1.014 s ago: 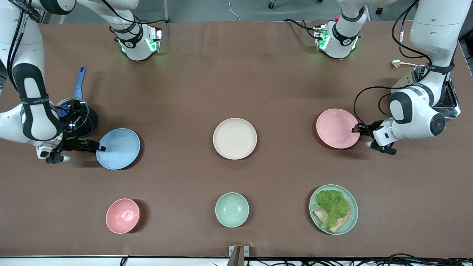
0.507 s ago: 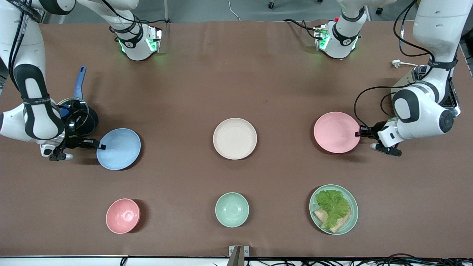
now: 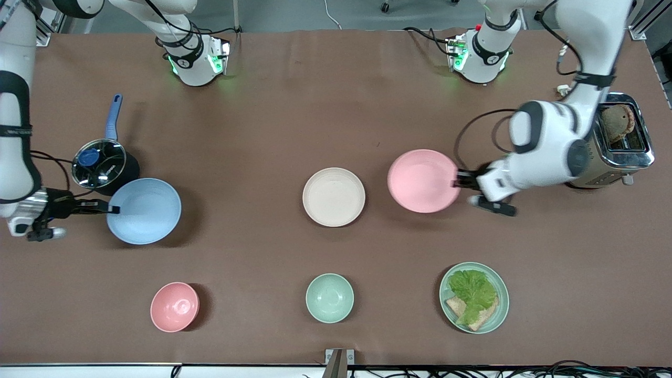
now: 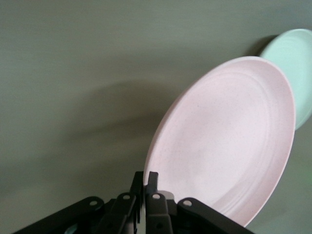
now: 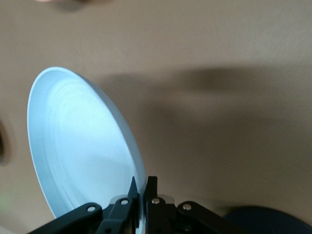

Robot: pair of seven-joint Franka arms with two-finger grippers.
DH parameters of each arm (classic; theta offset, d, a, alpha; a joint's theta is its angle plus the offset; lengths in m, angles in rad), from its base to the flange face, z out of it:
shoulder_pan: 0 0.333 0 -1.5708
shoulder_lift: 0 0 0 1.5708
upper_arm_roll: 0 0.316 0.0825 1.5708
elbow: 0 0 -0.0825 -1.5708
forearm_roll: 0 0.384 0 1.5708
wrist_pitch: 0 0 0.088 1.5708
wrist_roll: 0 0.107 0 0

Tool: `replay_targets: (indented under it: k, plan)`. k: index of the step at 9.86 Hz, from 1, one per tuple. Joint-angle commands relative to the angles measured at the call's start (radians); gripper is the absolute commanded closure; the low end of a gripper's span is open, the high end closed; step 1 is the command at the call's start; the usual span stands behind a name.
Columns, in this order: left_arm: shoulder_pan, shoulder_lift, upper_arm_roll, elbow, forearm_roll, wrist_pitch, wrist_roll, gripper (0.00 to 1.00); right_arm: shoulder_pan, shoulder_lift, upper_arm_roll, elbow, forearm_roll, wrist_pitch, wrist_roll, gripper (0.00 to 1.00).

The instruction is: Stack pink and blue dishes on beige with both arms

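Observation:
The beige plate (image 3: pixel 334 197) lies flat at the table's middle. My left gripper (image 3: pixel 455 180) is shut on the rim of the pink plate (image 3: pixel 423 180), which hangs in the air just beside the beige plate, toward the left arm's end. In the left wrist view the pink plate (image 4: pixel 226 141) is pinched at its rim by the left gripper (image 4: pixel 146 179). My right gripper (image 3: pixel 112 209) is shut on the rim of the blue plate (image 3: pixel 144 211), lifted above the table at the right arm's end. The right wrist view shows the blue plate (image 5: pixel 80 146) clamped in the right gripper (image 5: pixel 142 185).
A black pot with a glass lid (image 3: pixel 100 163) and blue handle sits beside the blue plate. A toaster (image 3: pixel 619 139) stands at the left arm's end. Nearer the camera are a pink bowl (image 3: pixel 175 306), a mint bowl (image 3: pixel 329 297) and a mint plate (image 3: pixel 501 310) with lettuce and bread.
Both plates have been lifted off the table. The left arm carried the pink plate toward the beige plate; the right arm raised the blue plate and drew it slightly away from the middle.

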Motion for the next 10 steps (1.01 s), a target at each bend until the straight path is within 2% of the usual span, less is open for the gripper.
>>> replay_targets:
  k: [1,2,3,4,5,7,9,10]
  plan:
    - [0.003,0.124,-0.149,0.028,0.022,0.150,-0.207,1.00,0.049,-0.041,0.012,0.055,-0.084,-0.061,0.179,0.99]
    - [0.000,0.155,-0.196,0.030,0.074,0.219,-0.299,1.00,0.072,-0.076,0.047,0.049,-0.099,-0.061,0.273,0.99]
    - [-0.004,0.193,-0.230,0.048,0.144,0.260,-0.412,1.00,0.080,-0.113,0.117,0.041,-0.114,-0.058,0.382,0.99]
    - [-0.009,0.258,-0.258,0.088,0.230,0.280,-0.521,1.00,0.086,-0.142,0.206,0.039,-0.206,-0.054,0.526,0.99]
    - [-0.011,0.316,-0.285,0.126,0.346,0.287,-0.640,1.00,0.085,-0.154,0.303,0.035,-0.257,-0.049,0.659,0.99]
    - [-0.020,0.388,-0.324,0.173,0.532,0.288,-0.843,0.99,0.085,-0.180,0.435,-0.005,-0.256,-0.003,0.770,0.99]
    - [-0.046,0.407,-0.327,0.182,0.620,0.288,-0.963,0.94,0.083,-0.228,0.559,-0.084,-0.253,0.040,0.887,0.99]
    - [-0.049,0.405,-0.327,0.188,0.632,0.288,-1.003,0.60,0.083,-0.230,0.622,-0.111,-0.251,0.064,0.963,0.99]
